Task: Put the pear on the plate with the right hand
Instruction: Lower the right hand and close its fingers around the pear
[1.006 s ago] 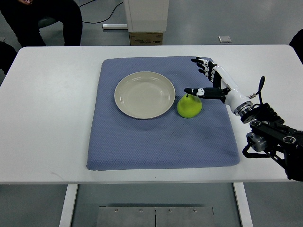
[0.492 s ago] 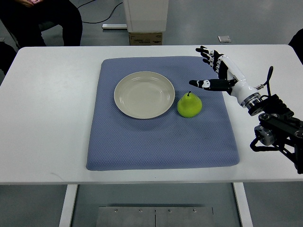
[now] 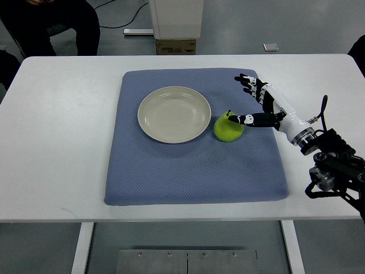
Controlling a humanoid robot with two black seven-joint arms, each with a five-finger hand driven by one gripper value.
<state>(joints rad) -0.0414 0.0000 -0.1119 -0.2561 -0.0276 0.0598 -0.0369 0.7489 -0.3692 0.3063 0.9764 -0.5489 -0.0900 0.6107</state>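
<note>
The task is at its beginning: the pear [image 3: 227, 127] lies on the blue mat [image 3: 194, 171], just beside the plate [image 3: 173, 114], and the plate holds nothing. The grasp, the lift and the placing are not yet done. The right hand [image 3: 256, 105] is wide open and holds nothing. The pear is at its thumb tip, apparently touching, with the plate beyond the pear.

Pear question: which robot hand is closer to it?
Right. The right hand is beside the pear, open, its thumb over the pear's top. No left hand shows in the picture.
</note>
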